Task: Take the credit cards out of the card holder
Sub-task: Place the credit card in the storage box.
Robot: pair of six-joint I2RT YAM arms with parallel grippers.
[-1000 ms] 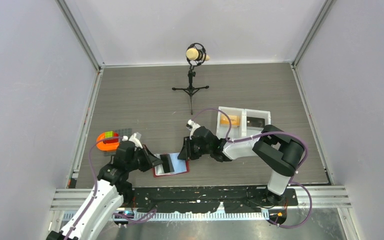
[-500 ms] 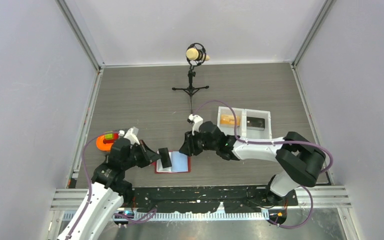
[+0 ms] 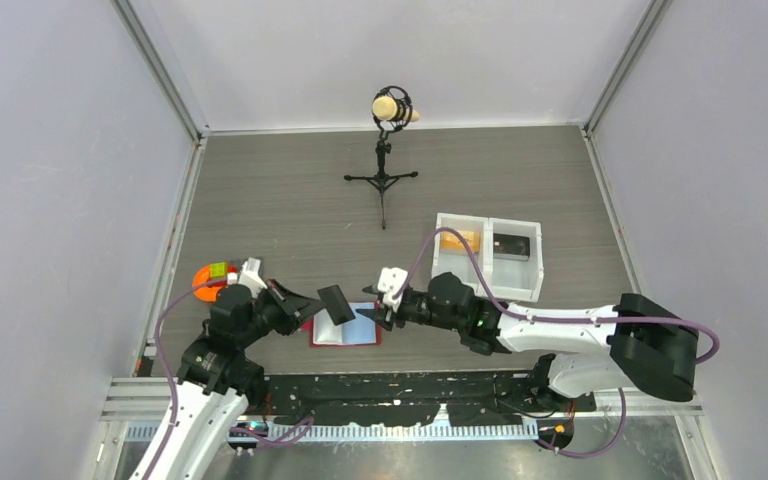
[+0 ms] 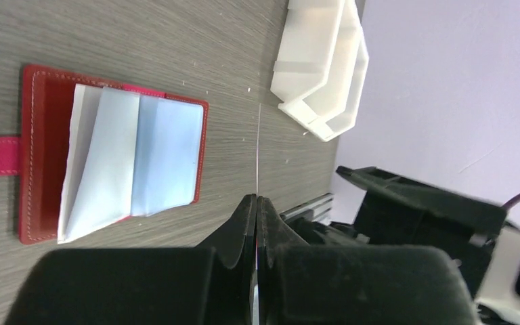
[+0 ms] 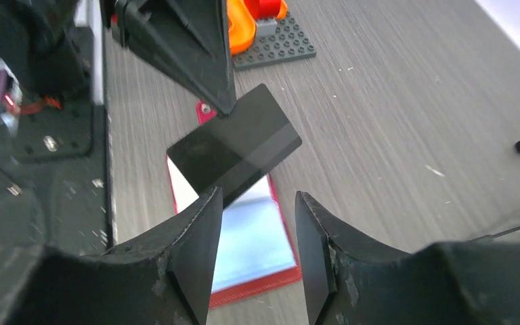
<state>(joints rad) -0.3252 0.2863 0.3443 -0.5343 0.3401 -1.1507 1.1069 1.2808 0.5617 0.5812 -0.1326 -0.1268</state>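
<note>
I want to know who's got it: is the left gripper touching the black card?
Touching. The right wrist view shows the left gripper pinching one long edge of the black card with its tips shut.

Bare table [image 3: 290, 200] lies open between card holder [image 3: 345, 335] and microphone stand [image 3: 381, 178]. Obstacles — white tray [image 3: 500, 281] at right, orange block [image 3: 202, 284] at left.
</note>
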